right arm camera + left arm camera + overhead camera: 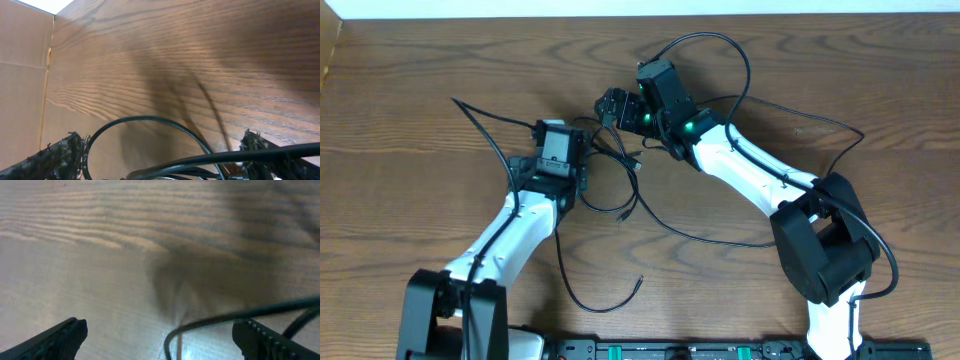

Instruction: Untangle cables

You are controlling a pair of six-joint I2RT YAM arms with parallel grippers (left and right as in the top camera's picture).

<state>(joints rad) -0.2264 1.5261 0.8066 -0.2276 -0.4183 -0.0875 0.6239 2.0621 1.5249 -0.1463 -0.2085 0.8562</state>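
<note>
The cables (620, 185) are thin black cords in a loose tangle at the table's middle. Strands run off to the right, and down to a plug tip (640, 282) near the front. My left gripper (563, 140) is open just left of the tangle. In the left wrist view one cord (210, 321) bends between the wide-apart fingers (160, 332) without being pinched. My right gripper (613, 104) is open above the tangle's far side. In the right wrist view a cord loop and several strands (150, 120) pass between its spread fingers (162, 147).
The wooden table (440, 200) spreads all round. A cardboard wall (22, 90) stands at its far left edge. The thicker black arm wires (740, 60) arch over the right arm. The arm bases stand at the front edge.
</note>
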